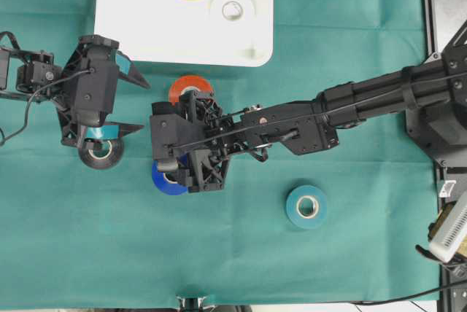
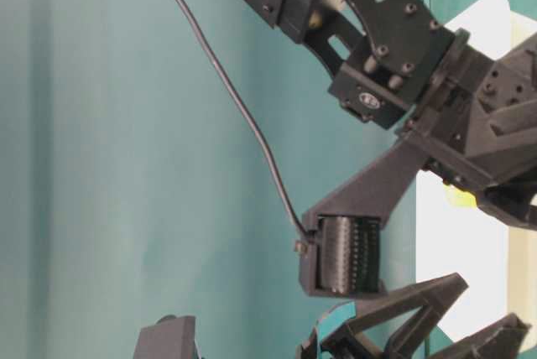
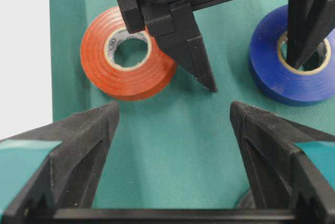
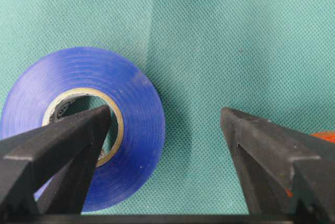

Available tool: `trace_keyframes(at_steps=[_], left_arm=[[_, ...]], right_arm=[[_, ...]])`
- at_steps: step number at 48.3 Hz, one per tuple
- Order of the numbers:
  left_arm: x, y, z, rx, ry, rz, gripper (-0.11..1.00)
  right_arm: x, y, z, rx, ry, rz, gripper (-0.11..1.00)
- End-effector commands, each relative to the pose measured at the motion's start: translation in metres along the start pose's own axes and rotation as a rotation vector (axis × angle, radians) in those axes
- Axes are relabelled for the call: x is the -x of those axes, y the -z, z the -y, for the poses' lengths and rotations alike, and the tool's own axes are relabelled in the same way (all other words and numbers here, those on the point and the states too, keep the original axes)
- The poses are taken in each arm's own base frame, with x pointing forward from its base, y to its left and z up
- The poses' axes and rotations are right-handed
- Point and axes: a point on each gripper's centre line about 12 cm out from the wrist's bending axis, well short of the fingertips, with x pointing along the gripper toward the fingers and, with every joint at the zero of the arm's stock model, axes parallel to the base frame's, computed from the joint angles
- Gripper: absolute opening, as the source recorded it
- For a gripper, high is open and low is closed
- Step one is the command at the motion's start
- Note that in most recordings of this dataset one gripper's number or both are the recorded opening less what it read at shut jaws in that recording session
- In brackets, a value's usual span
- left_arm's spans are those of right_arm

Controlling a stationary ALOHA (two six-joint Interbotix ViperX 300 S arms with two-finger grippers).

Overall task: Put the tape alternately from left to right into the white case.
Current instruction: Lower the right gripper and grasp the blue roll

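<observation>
Green cloth (image 1: pixel 350 268), right pincer (image 4: pixel 165 124) open, one finger inside blue roll's (image 4: pixel 131 109) core

black angular arms with screws and thin black cables; left claw (image 1: pixel 128 97) fingers carry teal tape pads.

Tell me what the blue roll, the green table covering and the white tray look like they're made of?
Blue roll: glossy wound plastic tape, probably vinyl, with fine rings on its face and a pale, seemingly cardboard core.
Green covering: matte woven cloth, with a dotted weave up close.
White tray: smooth moulded plastic, judging by its rounded corners and low rim, though the bright glare hides its finish.
</observation>
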Motion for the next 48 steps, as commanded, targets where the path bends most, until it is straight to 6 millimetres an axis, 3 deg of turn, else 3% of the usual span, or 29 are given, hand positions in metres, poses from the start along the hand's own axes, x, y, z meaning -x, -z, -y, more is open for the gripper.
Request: trace_keyframes(at_steps=[1, 9, 13, 31, 48], left_arm=[[0.005, -0.009, -0.001, 0.000, -0.004, 0.035, 0.86], [0.005, -0.009, -0.001, 0.001, -0.004, 0.035, 0.86], [0.005, -0.010, -0.001, 0.001, -0.004, 0.037, 0.86], [0.005, -0.011, -0.001, 0.000, -0.004, 0.040, 0.86], [0.005, -0.011, -0.001, 0.000, -0.004, 0.038, 0.86]], right_arm=[[0.008, -0.012, -0.003, 0.006, -0.008, 0.035, 0.59], [0.011, -0.014, -0.004, 0.007, -0.010, 0.042, 0.18], [0.013, -0.015, -0.004, 0.007, -0.010, 0.043, 0.04], [0.017, -0.018, -0.005, 0.007, -0.011, 0.051, 0.03], [0.057, -0.032, -0.007, 0.003, -0.023, 0.112, 0.03]])
